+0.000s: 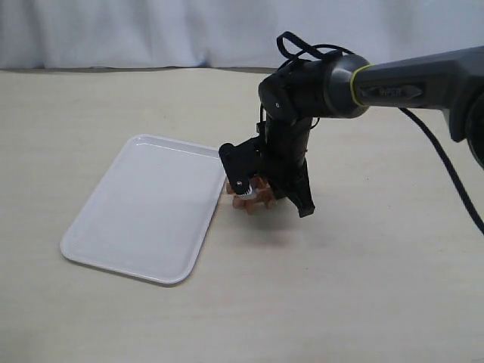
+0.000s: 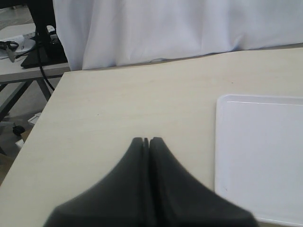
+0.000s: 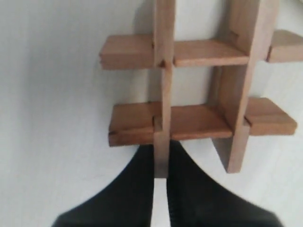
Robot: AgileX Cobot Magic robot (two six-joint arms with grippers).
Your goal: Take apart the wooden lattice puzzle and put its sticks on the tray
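The wooden lattice puzzle [image 1: 252, 197] is a small orange-brown hash of crossed strips, just off the right rim of the white tray [image 1: 144, 219]. My right gripper [image 1: 271, 198] points down over it. In the right wrist view the puzzle [image 3: 189, 118] is still slotted together, and my right gripper [image 3: 161, 158] is shut on the end of one stick [image 3: 162, 90]. My left gripper [image 2: 147, 140] is shut with nothing in it, above the bare table beside a corner of the tray [image 2: 260, 151]. The tray holds nothing that shows.
A pale wooden table [image 1: 363, 287] carries everything, with a white curtain [image 1: 151, 30] along its far edge. The right arm's black cable [image 1: 446, 181] hangs at the right. A side table with gear [image 2: 28, 52] stands beyond the table's edge.
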